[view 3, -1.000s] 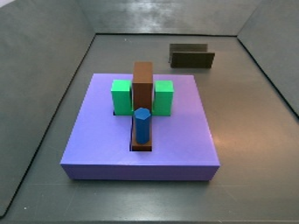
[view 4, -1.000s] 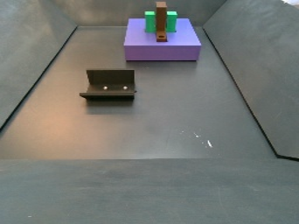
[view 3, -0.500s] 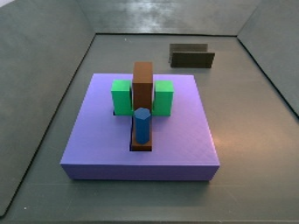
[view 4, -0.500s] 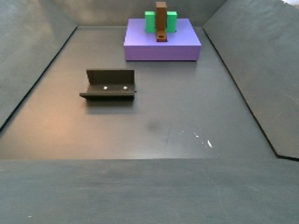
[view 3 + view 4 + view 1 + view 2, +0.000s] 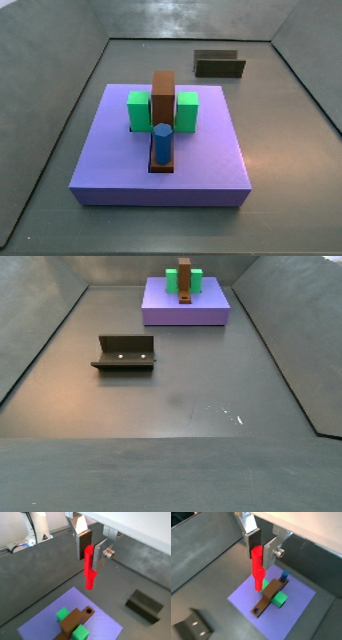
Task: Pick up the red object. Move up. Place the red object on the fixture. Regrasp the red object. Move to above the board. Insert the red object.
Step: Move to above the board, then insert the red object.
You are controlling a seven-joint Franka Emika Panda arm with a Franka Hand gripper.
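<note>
Claw [image 5: 259, 551] grips red object [image 5: 257, 568]; board [image 5: 160, 150] unchanged.

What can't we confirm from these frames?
- Claw and red object: outside both side views, so exact height above the board is unknown.
- The red object's target hole: an empty hole shows in the brown bar, but no view confirms it's the target.
- Fixture: cut off by the frame edge in a wrist view.

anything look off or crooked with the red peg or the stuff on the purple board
Nothing stands out. The slender red peg hangs straight between the gripper fingers, high above the lavender-purple board. The green blocks, brown bar and blue peg stand upright; the dark fixture sits empty.
</note>
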